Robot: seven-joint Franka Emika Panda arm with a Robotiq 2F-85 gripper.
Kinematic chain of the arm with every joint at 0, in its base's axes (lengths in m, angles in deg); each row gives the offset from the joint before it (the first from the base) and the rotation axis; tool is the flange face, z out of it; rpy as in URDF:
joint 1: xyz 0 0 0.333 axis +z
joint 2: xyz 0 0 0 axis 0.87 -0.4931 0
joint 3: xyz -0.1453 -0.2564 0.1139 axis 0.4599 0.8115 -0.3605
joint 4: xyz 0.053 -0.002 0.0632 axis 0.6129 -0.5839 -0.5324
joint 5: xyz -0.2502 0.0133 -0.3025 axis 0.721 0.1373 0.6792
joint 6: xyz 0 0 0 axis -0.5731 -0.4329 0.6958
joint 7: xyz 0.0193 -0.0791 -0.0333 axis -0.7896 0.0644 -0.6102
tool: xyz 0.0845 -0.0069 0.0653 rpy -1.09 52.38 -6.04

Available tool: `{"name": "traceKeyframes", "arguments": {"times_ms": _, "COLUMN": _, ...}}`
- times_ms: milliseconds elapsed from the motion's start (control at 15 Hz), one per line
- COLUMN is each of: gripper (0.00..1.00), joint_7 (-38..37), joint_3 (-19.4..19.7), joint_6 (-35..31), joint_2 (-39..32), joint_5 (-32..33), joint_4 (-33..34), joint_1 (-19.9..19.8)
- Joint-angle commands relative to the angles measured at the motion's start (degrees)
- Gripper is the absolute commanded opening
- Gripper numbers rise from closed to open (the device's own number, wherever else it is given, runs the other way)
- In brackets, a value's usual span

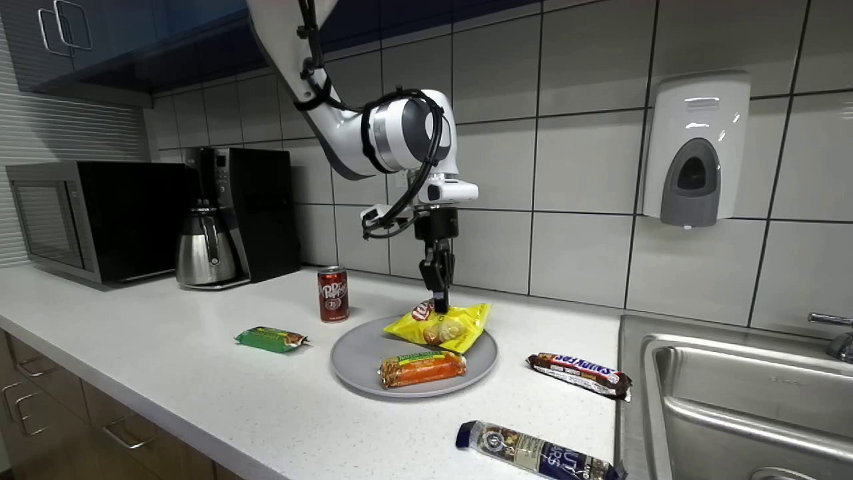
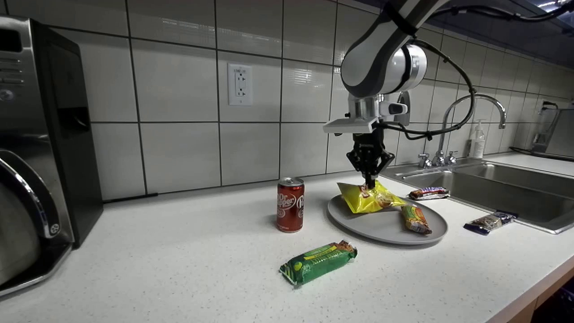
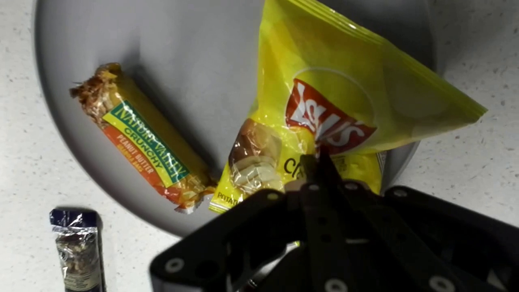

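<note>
My gripper (image 3: pixel 318 157) points down with its fingers pressed together on a pinched fold of the yellow Lay's chip bag (image 3: pixel 344 56). The bag creases sharply at the fingertips, beside the red logo. In both exterior views the gripper (image 1: pixel 441 303) (image 2: pixel 370 183) meets the top of the bag (image 1: pixel 460 333) (image 2: pixel 358 202), which rests on the grey round plate (image 1: pixel 353 363) (image 2: pixel 354 220). An orange Nature Valley bar (image 1: pixel 423 371) (image 3: pixel 142 142) lies on the same plate, beside the bag. The fingers hide part of the bag's lettering in the wrist view.
A red Dr Pepper can (image 1: pixel 332 295) stands near the plate, with a green bar (image 2: pixel 319 264) lying by it. A Snickers bar (image 1: pixel 580 373) and a nut bar (image 1: pixel 526 450) lie between plate and sink (image 1: pixel 636 360). The tiled wall (image 1: pixel 493 253), coffee maker (image 1: pixel 263 213) and microwave (image 1: pixel 126 220) stand behind.
</note>
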Motion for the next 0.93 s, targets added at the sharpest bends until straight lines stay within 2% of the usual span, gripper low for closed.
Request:
{"name": "traceKeyframes", "arguments": {"times_ms": 0, "gripper": 0.0, "joint_7": -1.5, "joint_3": -0.1, "joint_6": -0.7, "joint_2": 0.7, "joint_5": 0.8, "joint_4": -0.5, "joint_1": -0.2}}
{"name": "traceKeyframes", "arguments": {"times_ms": 867, "gripper": 0.0, "joint_7": -1.4, "joint_3": -1.4, "joint_6": 0.0, "joint_2": 6.6, "joint_5": 1.5, "joint_4": -2.3, "joint_1": 1.6}}
